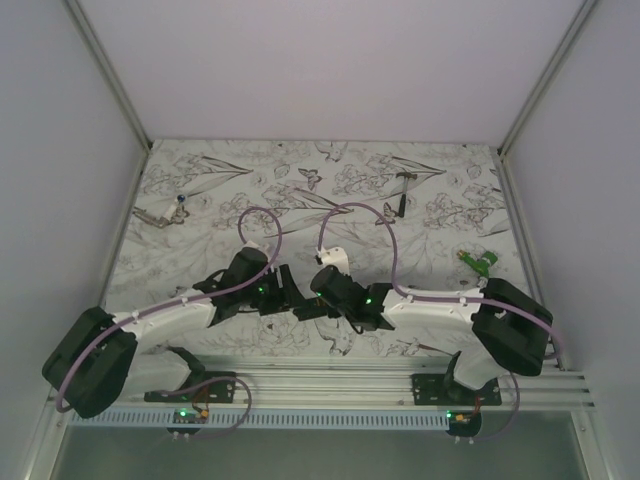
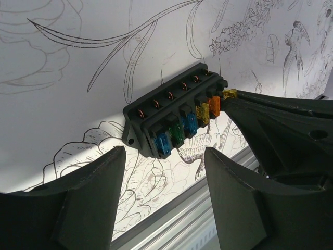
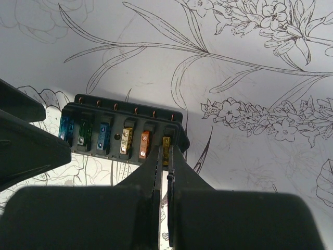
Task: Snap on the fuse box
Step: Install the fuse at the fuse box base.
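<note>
**Yellow fuse at the box's end**

Left wrist: my left gripper (image 2: pixel 164 156), jaws spread and empty, frames the fuse box (image 2: pixel 174 112) lying on the table (image 2: pixel 62 104), likely ready to brace it.

Right wrist: my right gripper (image 3: pixel 165 156) pinches a yellow fuse (image 3: pixel 166 145) at the box's end. I can't see how deep it sits.

Top: both wrists cover the box.

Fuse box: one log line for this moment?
fuse box free on table | right gripper shut on yellow fuse at end slot | left gripper open, short of box
</note>
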You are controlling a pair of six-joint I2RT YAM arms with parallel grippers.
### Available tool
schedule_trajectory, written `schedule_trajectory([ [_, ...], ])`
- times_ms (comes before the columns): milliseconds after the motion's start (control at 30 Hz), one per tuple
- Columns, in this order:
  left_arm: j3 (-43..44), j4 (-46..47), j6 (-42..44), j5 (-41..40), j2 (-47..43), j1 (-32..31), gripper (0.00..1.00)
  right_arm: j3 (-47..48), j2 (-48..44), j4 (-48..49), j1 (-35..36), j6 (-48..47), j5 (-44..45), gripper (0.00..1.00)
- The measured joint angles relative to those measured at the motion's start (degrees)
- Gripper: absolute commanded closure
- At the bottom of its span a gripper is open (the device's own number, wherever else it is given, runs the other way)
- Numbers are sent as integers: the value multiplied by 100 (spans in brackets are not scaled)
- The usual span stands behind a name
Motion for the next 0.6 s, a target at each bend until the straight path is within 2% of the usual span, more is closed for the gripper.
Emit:
schedule_trajectory([
  [500, 0, 144, -129, 20, 173, -4, 36, 166, 236, 61, 2, 46, 142, 100],
  [600, 0, 155, -146, 20, 181, -4, 36, 188, 251, 52, 2, 28, 140, 96],
])
